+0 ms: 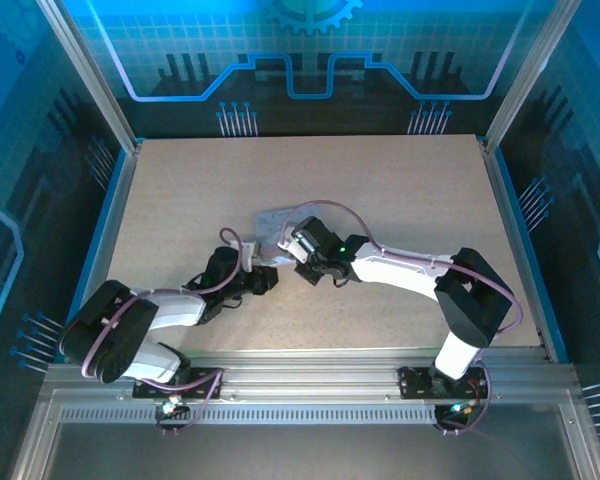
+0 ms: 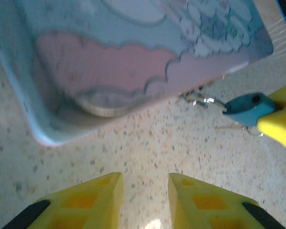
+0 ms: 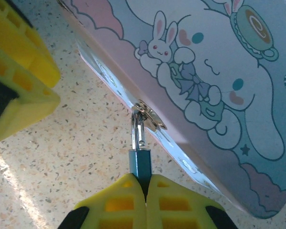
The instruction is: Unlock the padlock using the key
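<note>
The right gripper (image 3: 145,187) is clamped on the small dark bluish padlock (image 3: 140,162), its yellow fingers pressed together around the body's lower end. The thin silvery shackle (image 3: 138,129) runs up toward 12 o'clock into the metal hasp (image 3: 150,117) on the edge of the pale cartoon-printed tin box (image 3: 205,81) (a long-eared white character on its lid). In the left wrist view the padlock sits at 3 o'clock, just beside the tin's corner. The left gripper (image 2: 145,188) hangs over the speckled tabletop (image 2: 148,143) at 6 o'clock from the tin, fingers parted by a narrow gap and holding nothing.
</note>
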Controlling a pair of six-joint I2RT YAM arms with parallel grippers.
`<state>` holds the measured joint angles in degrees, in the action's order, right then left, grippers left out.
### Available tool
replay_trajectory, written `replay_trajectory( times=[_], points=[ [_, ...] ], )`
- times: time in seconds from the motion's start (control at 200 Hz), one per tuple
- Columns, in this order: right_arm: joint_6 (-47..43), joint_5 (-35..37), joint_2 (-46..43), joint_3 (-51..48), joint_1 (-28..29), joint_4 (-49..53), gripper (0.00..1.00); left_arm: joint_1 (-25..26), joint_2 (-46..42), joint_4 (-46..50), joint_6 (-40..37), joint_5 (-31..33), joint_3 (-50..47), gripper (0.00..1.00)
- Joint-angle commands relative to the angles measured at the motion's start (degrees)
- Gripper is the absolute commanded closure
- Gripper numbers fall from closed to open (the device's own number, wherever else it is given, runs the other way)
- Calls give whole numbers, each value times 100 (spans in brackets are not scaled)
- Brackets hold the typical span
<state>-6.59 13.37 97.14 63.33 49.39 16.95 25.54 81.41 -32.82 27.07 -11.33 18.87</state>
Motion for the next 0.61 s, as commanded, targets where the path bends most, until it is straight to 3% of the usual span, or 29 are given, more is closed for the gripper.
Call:
replay_trajectory(
  times=[0.0, 0.6],
  points=[
    [-251, -161, -23, 90, -62, -104, 100, -164, 209, -271, 70, 68, 226, 69],
    [-650, -183, 169, 219, -59, -298, 100, -638, 910, -611, -1, -143, 758, 70]
  ],
)
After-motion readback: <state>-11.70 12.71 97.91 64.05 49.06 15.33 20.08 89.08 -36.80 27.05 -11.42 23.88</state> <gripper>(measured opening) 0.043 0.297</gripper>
